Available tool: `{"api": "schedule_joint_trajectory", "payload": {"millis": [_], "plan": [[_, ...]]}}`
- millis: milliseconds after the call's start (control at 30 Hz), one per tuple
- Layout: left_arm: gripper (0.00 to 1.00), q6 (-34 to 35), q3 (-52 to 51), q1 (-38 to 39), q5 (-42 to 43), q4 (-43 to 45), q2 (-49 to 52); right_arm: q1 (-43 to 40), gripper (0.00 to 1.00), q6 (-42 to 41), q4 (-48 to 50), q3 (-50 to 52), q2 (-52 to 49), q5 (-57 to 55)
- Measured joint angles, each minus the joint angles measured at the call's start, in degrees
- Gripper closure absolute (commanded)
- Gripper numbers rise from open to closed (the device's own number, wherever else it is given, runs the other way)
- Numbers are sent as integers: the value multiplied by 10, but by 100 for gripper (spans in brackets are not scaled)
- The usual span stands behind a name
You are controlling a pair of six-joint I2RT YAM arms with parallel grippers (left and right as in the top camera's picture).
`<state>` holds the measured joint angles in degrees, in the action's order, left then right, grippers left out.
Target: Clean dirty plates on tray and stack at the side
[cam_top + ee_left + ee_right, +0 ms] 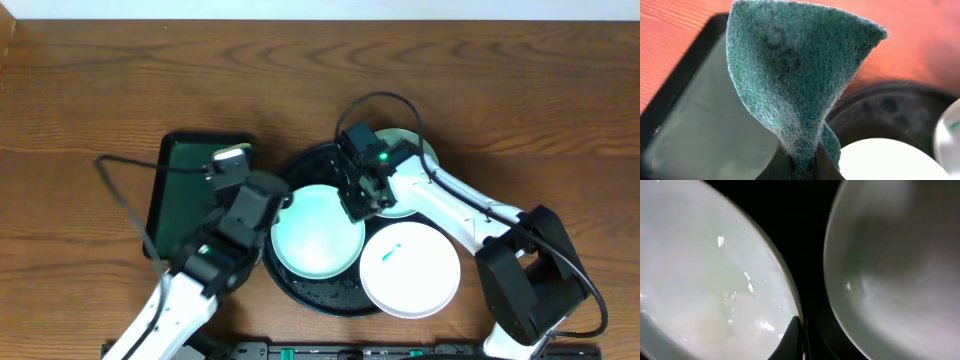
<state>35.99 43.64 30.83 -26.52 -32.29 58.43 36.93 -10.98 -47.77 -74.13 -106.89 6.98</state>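
Overhead view taken first, clock read with 12 at the far table edge. Found the tray (318,297), round, black and wet-looking, a little toward 6 from the middle of the wooden table (100,80). Counted three plates: one mint plate (315,235) held by the right gripper over the tray; a second mint plate (425,155) at the tray's 1 to 2 o'clock, partly hidden under the right arm, its rim overlapping the tray's edge; a white plate (415,275) at the tray's 4 o'clock, lapping over the rim, with a small teal smear (390,252) left of its centre. Logged a dark green rectangular tray (180,200) just beside the black one at 9 o'clock, left arm reaching over it from 7. Left wrist view: left gripper (799,169) pinching the bottom corner of a teal scouring pad (795,75), pad standing up in a folded cone; green tray behind it at 9, black tray and a pale plate edge toward 4. Right wrist view: right gripper (796,339) with fingers pressed together, tips down in the dark gap between two pale plates, pinching the rim of the one at 9 o'clock. Checked against overhead: tips at the 2 o'clock rim of the plate over the tray
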Motion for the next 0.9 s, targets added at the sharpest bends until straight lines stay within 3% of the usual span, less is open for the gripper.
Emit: {"api": "schedule_joint_trajectory", "payload": {"millis": [200, 467, 667, 900], "plan": [[93, -7, 0, -89, 21, -38, -71, 35, 99, 8, -61, -94, 0, -108], [92, -14, -1, -235, 63, -66, -64, 117, 99, 67, -73, -176, 0, -346], [93, -31, -1, -336, 148, -65, -40, 192, 99, 172, -18, -192, 0, -547], [93, -45, -1, -408, 200, -70, -16, 248, 99, 335, 80, -193, 0, -663]]}}
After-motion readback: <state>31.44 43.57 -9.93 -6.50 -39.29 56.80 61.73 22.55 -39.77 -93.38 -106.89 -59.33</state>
